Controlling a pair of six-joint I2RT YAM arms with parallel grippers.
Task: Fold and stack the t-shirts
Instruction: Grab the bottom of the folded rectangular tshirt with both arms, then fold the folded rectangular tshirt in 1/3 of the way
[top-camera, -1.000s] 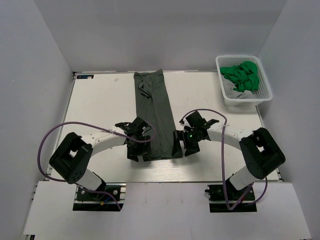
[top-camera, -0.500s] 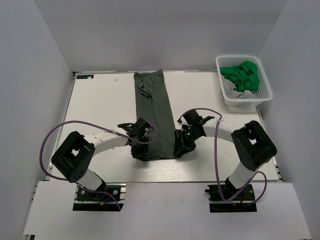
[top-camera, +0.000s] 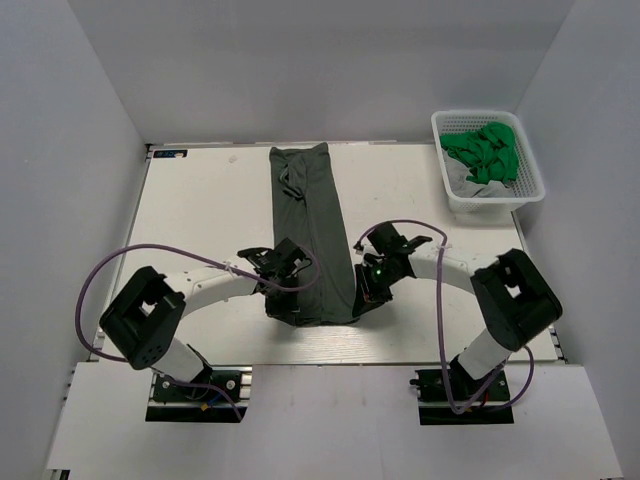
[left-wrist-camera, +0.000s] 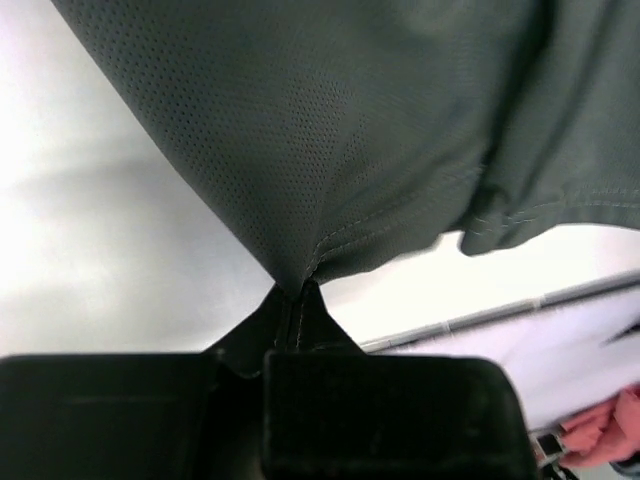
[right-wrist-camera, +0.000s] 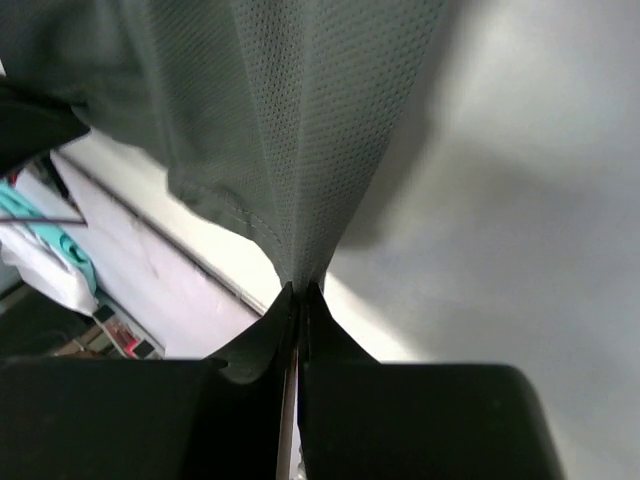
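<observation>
A dark charcoal grey t-shirt (top-camera: 308, 220) lies as a long narrow strip down the middle of the table, from the far edge toward me. My left gripper (top-camera: 277, 305) is shut on its near left corner, and the cloth (left-wrist-camera: 330, 130) bunches into a point at the fingertips (left-wrist-camera: 292, 295). At the near right corner my right gripper (top-camera: 362, 305) is shut on the grey t-shirt (right-wrist-camera: 300, 110), whose cloth is pinched between the fingertips (right-wrist-camera: 298, 292). Both corners hang a little above the table. Green t-shirts (top-camera: 482, 150) sit crumpled in the basket.
A white lattice basket (top-camera: 530, 175) stands at the far right corner, holding the green cloth and something pale. The white table (top-camera: 200, 210) ends in a front edge just behind the grippers. Purple cables loop from both arms.
Both grippers have closed from open onto the near corners of the grey t-shirt. The shirt's near edge has bunched inward and lifted slightly.
</observation>
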